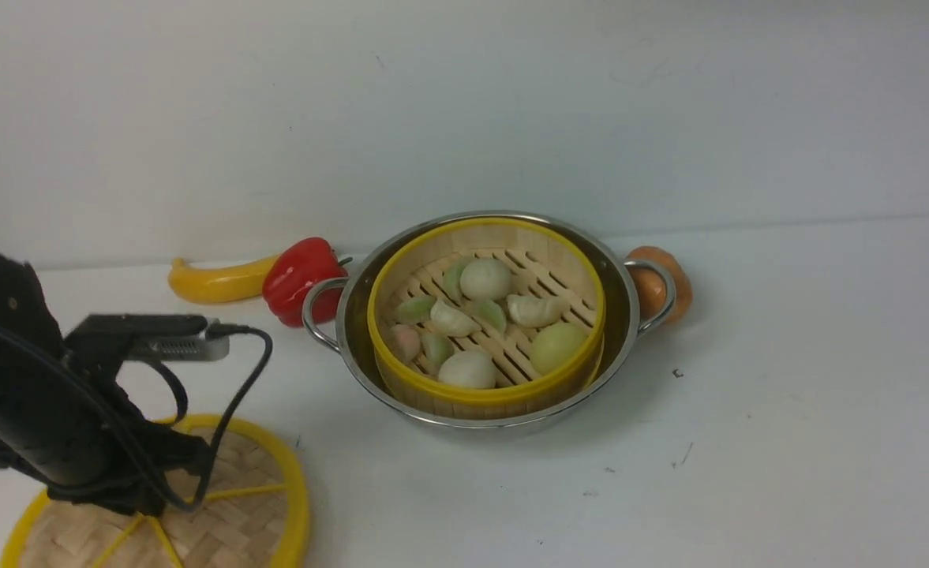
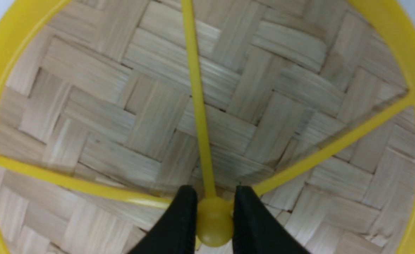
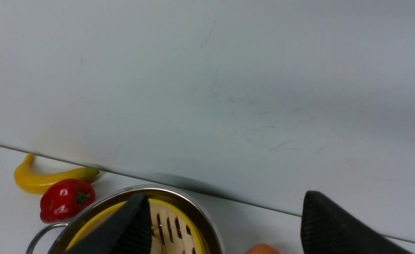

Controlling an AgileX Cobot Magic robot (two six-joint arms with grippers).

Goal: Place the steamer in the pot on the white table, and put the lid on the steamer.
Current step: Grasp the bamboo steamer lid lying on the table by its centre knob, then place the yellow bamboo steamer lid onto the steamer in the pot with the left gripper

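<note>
the steamer [image 1: 488, 392], loaded with toy dumplings [image 1: 535, 309] and buns [image 1: 486, 278], is seen seated inside the stainless-steel pot [image 1: 626, 315] at the middle of the white table [image 1: 788, 394]. the lid [image 1: 235, 513] is shown lying flat on the table at the near left, well apart from the pot, where its yellow central hub [image 2: 214, 222] is pinched between the fingers of the left gripper [image 2: 215, 190]. the right gripper [image 3: 225, 197] is held high above the table with its jaws spread wide and nothing between them. a banana [image 1: 215, 280] and a red bell pepper [image 1: 300, 276] are seen by the pot's left handle, an orange-brown item [image 1: 661, 284] behind its right.
</note>
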